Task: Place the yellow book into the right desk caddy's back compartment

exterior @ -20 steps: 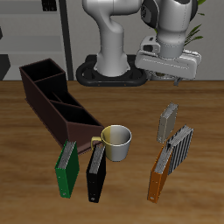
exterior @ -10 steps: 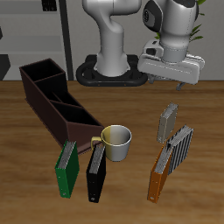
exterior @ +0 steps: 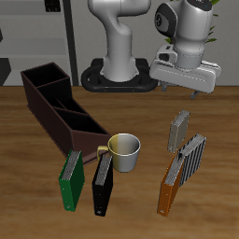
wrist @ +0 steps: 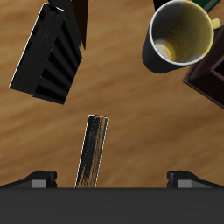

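While hovering above the wood-grain tabletop (exterior: 219, 131) with jaws apart, tool (exterior: 183, 86) hanging over the thin, upright yellow book (exterior: 178, 131).

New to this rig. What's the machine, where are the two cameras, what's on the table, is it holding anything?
These are simulator renders, not photos. The machine is a Franka arm bolted at the table's back. Its two-finger gripper hangs in the air above the books, holding nothing; the jaws look open.

The exterior view looks at the robot from the front and above. The wrist view looks straight down from the gripper itself, with its fingertips at the frame's edge.

On the wooden table: the right desk caddy, a cream mug, a green book, a black book, an orange-brown book, a grey striped book, and the yellow book, standing upright directly under the gripper.
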Available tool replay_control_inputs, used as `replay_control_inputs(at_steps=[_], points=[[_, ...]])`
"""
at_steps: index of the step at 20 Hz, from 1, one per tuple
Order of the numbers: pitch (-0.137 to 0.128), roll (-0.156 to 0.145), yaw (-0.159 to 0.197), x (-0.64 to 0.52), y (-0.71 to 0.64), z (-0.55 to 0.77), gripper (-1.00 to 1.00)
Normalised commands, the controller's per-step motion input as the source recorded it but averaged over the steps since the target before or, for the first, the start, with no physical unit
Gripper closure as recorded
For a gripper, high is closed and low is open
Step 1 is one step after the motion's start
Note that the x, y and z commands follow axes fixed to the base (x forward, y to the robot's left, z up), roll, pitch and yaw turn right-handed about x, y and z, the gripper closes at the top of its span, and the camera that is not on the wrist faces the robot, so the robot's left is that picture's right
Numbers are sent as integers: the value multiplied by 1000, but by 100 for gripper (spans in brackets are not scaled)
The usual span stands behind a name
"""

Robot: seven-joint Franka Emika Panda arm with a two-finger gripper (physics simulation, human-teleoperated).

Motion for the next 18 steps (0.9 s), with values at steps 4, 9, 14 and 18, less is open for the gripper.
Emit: replay_control_inputs(at_steps=[4, 9, 14, 18], points=[[-22, 15, -3, -43, 44, -93, -100], [-35, 6, 18, -51, 34, -144, -100], [-4, -38, -3, -5, 46, -146, -100], [-3, -12, -13, 40, 71, -142, -100]])
